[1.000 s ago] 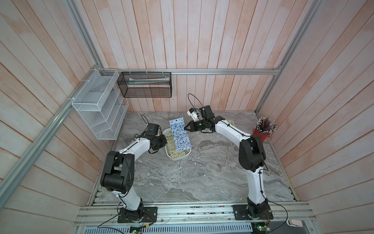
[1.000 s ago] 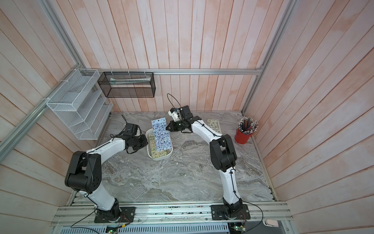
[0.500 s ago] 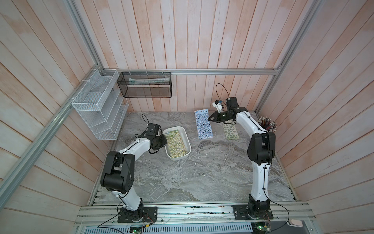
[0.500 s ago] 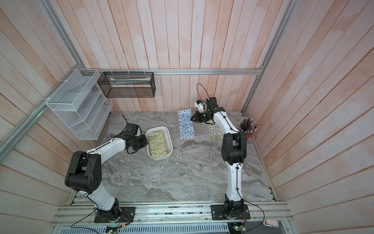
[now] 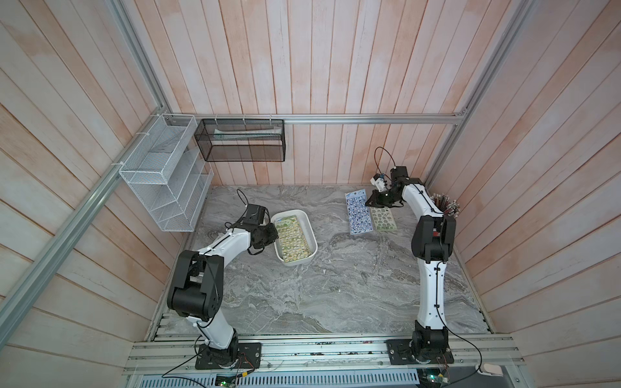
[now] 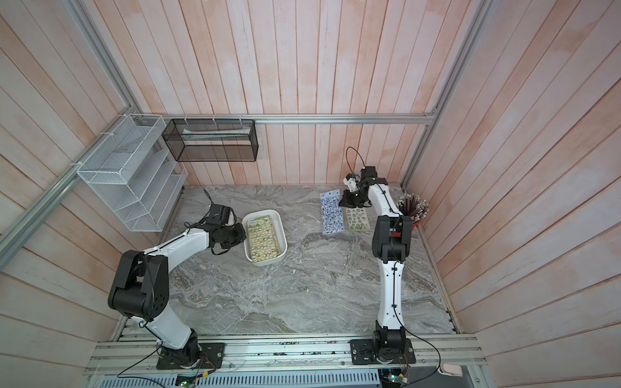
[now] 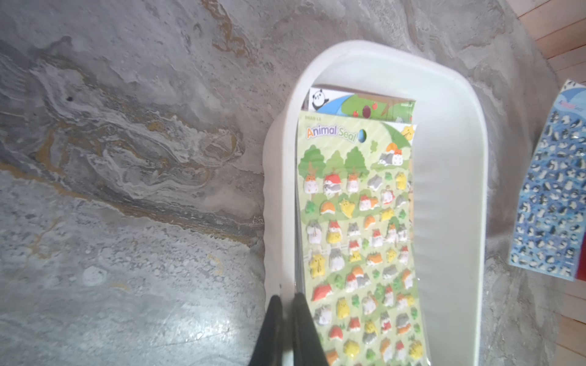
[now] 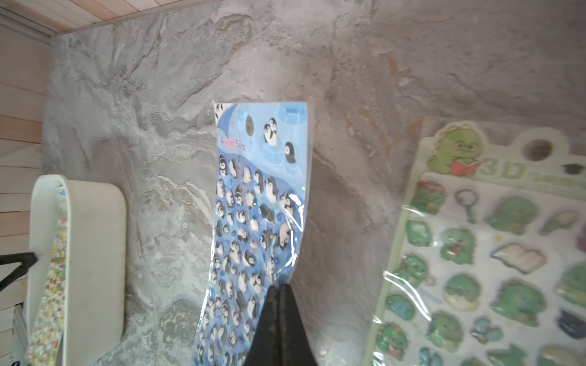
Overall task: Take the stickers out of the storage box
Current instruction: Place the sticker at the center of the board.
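Stickers (image 7: pixel 358 190) in glossy clear sleeves are stacked inside the storage box (image 7: pixel 450 190), a shallow white plastic tub with rounded corners and smooth walls. In both top views it is seen left of centre on the grey marble-patterned surface (image 5: pixel 302 295). The uppermost sheet (image 7: pixel 355 253), a long green rectangle printed "Animal Seal" and covered with small puffy hamster figures, is laid lengthwise along one long wall. A panda-headed sheet (image 7: pixel 320 99) is exposed beyond its top end. The left end effector (image 7: pixel 287 301) is closed on that long wall, with one black finger outside the rim and one inside. Well apart, toward the far right corner, the blue penguin sheet (image 8: pixel 253 206) is pinched near one long edge by the right end effector (image 8: pixel 279 291), whose tapered black fingers are pressed together; the film is creased beside the grip. Just beside it, the green dinosaur sheet (image 8: pixel 494 253), with raised glossy figures and a round hang hole, is laid flat on the surface. A red cup of pencils (image 6: pixel 411 208) is stood by the right wall, near both sheets.
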Controlling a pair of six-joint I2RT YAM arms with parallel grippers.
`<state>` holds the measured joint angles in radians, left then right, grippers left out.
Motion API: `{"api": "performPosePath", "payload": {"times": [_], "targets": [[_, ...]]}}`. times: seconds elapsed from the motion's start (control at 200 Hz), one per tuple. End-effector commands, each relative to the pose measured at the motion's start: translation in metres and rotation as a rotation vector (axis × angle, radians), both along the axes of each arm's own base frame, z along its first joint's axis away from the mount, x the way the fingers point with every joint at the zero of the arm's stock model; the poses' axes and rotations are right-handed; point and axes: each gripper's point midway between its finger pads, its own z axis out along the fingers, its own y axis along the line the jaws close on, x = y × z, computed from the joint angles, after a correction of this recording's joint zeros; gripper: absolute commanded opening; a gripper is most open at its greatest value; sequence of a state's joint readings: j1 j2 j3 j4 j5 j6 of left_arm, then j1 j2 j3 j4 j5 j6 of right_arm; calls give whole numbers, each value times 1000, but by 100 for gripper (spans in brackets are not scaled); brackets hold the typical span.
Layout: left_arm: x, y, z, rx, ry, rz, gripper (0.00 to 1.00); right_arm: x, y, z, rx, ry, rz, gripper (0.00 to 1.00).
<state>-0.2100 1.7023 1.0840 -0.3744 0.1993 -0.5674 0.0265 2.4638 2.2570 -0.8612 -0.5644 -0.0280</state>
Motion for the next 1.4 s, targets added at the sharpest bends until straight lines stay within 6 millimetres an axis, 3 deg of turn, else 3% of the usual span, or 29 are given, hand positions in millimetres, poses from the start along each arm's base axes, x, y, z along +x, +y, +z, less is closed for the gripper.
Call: {"api": "performPosePath", "payload": {"times": [0.0, 0.215, 0.63, 1.095, 1.395], "targets": [[-7, -1, -10, 33, 45, -27, 0, 1, -15, -19, -63, 38, -6, 2], [-6, -4, -9, 33, 38, -39, 0, 10, -20, -35, -87, 38, -15, 3], [-5, -5, -13, 43, 47, -42, 0, 26, -21, -46, -75, 11, -53, 8], [-5, -6, -13, 45, 47, -45, 0, 29, -3, -44, 38, 29, -83, 11], [-5, -7, -12, 44, 44, -47, 0, 22, -5, -42, 127, 30, -187, 11]]}}
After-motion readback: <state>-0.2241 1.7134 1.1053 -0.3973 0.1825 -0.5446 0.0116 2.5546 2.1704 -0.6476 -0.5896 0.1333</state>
